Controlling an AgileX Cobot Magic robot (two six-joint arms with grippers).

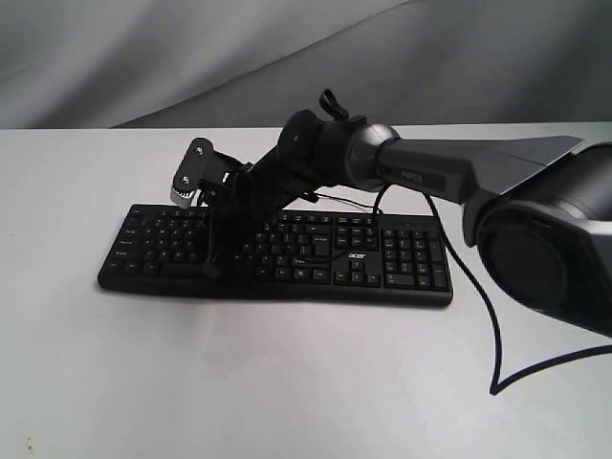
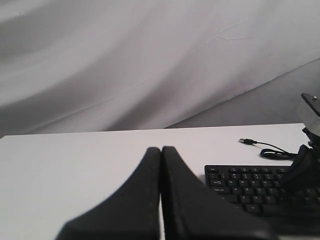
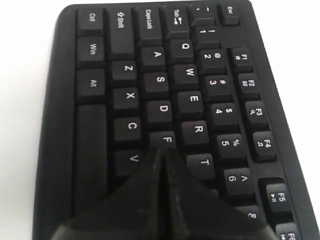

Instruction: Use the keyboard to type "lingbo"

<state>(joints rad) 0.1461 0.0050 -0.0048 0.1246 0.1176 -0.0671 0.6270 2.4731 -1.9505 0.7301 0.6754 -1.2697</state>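
The black keyboard (image 1: 325, 258) lies flat across the middle of the white table, with its acer logo near the number pad. My right arm reaches in from the right, over the keyboard's left half. The right gripper (image 1: 212, 270) is shut and points down onto the keys. In the right wrist view its joined tips (image 3: 161, 151) sit at the edge of the F key (image 3: 167, 140), between V and T, and hide the keys beneath them. My left gripper (image 2: 161, 149) is shut on nothing, over bare table beside the keyboard's (image 2: 250, 187) Esc end. It does not show in the exterior view.
The keyboard's thin black cable ends in a loose USB plug (image 2: 246, 142) on the table behind the keyboard. A thicker black cable (image 1: 492, 325) hangs from the right arm to the table at the right. A grey cloth backdrop (image 1: 191, 48) hangs beyond the far table edge.
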